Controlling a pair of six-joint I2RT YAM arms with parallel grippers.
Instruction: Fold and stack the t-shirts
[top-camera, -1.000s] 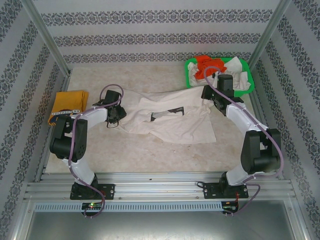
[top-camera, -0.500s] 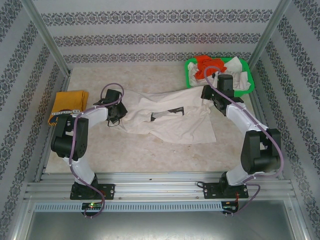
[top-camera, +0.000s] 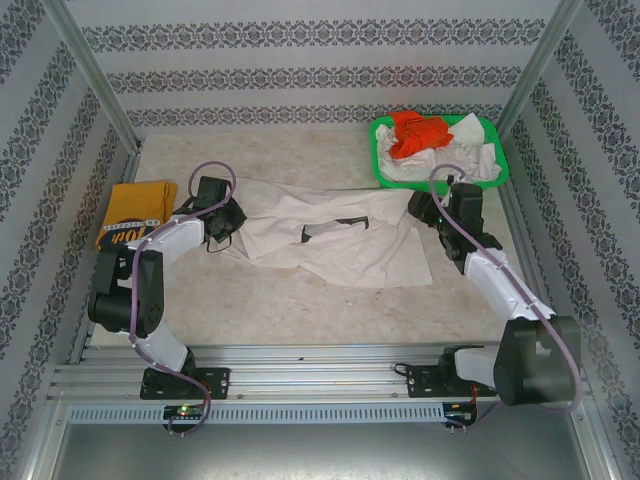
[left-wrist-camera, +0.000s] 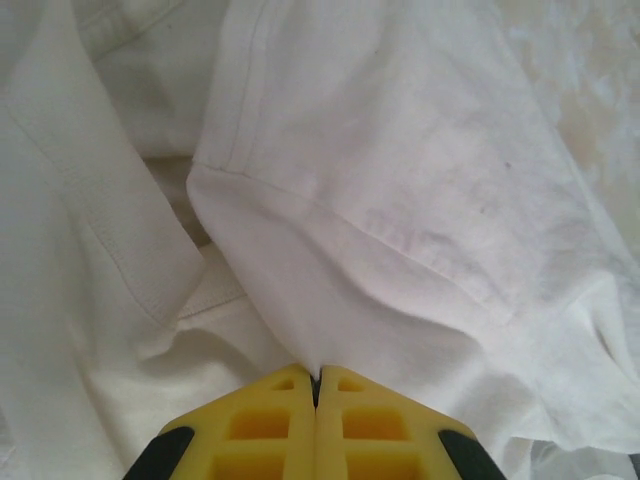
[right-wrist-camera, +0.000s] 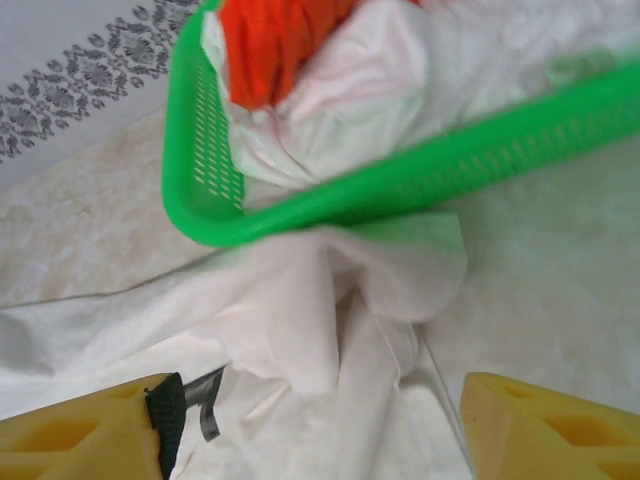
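Overhead first: we see the cream shirt (top-camera: 340, 245) lying crumpled in the middle of the table (top-camera: 300, 315), black print near its centre. The folded yellow shirt (top-camera: 135, 212) sits at 9 o'clock, and the green basket (top-camera: 440, 183) at 1 o'clock holds an orange shirt (top-camera: 415, 135) and white cloth. The left claw (top-camera: 225, 225) is on the cream shirt's 9 o'clock edge, the right claw (top-camera: 425, 210) at its 3 o'clock edge, near the basket. Our worry: w/ one side pinched only, any pull may drag the whole shirt and bunch it.

Left wrist: the left claw (left-wrist-camera: 316, 375) is clamped on a fold of the cream shirt (left-wrist-camera: 400, 200), a hem seam crossing at 12 o'clock. It's a thin pinch, so the cloth could slip, or two layers may be caught.

Right wrist: the right claw (right-wrist-camera: 315, 420) stands wide apart, gripping nothing. The shirt's ruffled edge (right-wrist-camera: 300, 330) reaches toward 12 o'clock, up to the basket (right-wrist-camera: 450, 170); touching or tucked under, we can't tell. Closing here might snag the rim.
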